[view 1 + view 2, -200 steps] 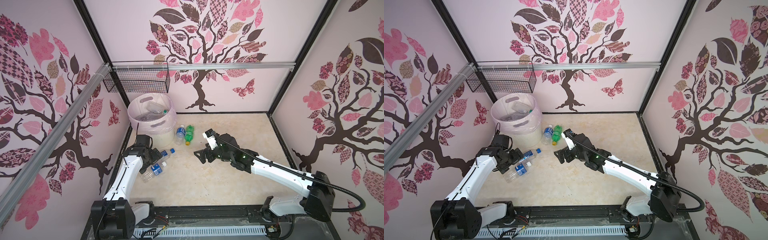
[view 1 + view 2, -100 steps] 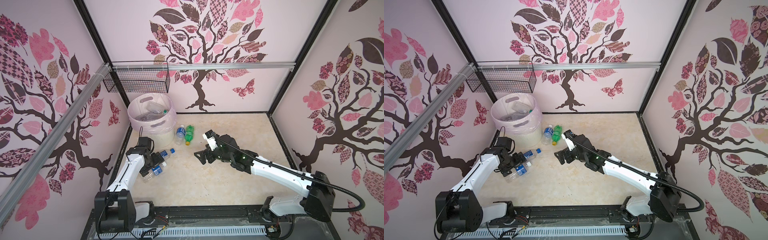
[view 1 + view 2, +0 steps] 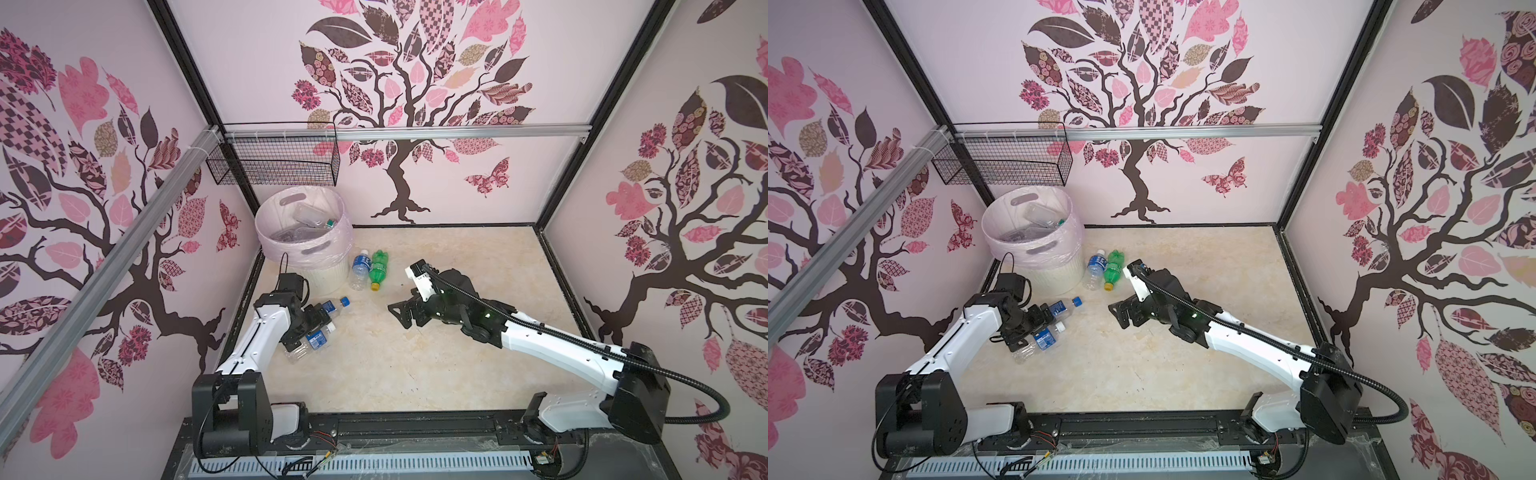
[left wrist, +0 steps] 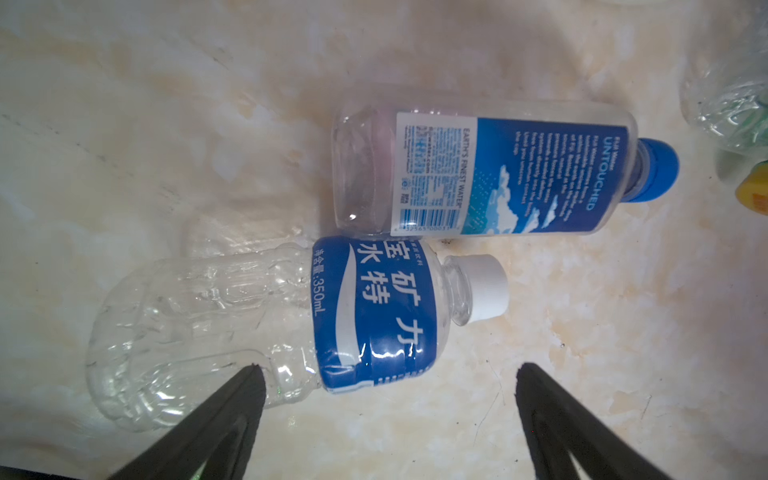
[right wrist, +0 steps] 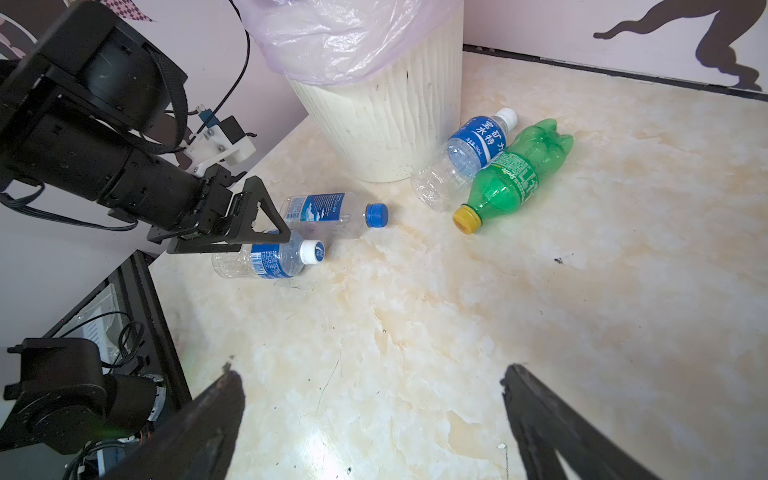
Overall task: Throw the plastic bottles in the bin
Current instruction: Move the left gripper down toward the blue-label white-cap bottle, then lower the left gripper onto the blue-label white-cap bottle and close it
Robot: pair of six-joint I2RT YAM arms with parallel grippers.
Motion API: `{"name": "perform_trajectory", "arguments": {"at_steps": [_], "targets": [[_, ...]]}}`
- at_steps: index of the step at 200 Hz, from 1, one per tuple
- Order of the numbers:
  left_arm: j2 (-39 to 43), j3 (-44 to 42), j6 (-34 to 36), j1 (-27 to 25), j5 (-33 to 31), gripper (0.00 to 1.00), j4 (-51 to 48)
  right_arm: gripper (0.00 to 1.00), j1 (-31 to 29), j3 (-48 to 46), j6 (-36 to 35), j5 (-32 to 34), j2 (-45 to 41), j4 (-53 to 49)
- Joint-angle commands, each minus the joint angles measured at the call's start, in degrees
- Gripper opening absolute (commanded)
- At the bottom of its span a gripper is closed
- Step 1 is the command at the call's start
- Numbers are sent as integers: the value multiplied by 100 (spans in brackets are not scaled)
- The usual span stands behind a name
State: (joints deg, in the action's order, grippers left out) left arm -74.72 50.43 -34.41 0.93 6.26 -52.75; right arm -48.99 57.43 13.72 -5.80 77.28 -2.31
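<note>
Bottle clearing, pick stage: the left gripper [image 4: 388, 374] hangs low over the marble-patterned floor [image 3: 415, 353], jaws spread fully wide with nothing between them. One finger is over the clear body of the white-capped bottle [image 4: 291, 316] and the other over bare floor past its label. The claw thus stands along the bottle's length, not across its width. The blue-capped bottle [image 4: 498, 174] lies on its side just beyond, its base touching or almost touching the first bottle's shoulder, so it may roll when its neighbour is lifted. The right gripper [image 5: 370, 376], likewise fully open and empty, hovers mid-floor. It faces the second white-capped bottle [image 3: 360, 268] and the green bottle [image 3: 378, 268], which lie side by side near the foot of the bin [image 3: 328, 274], and it seems parked clear of the left arm's path. Several clear bottles [image 3: 305, 220] already lie inside the bin, which stands in the far left corner; four bottles remain on the floor
</note>
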Motion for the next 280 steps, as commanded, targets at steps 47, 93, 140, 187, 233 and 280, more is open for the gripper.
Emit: {"name": "perform_trajectory", "arguments": {"at_steps": [47,93,140,187,233,280], "targets": [[-270,-25,-155,-515,297,97,273,100,26,6,52,-48,-155,64],[-436,96,-363,-777,412,97,468,100,24,11,33,-4,-178,37],[-625,280,-463,-885,529,97,615,99,20,-21,71,-21,-169,52],[-883,464,-557,-1171,530,97,781,99,27,-3,63,0,-195,30],[-1086,693,-576,-1404,429,97,776,99,19,-21,35,62,-233,-16],[-840,652,-889,-1389,315,97,643,99,22,-49,45,73,-233,1]]}}
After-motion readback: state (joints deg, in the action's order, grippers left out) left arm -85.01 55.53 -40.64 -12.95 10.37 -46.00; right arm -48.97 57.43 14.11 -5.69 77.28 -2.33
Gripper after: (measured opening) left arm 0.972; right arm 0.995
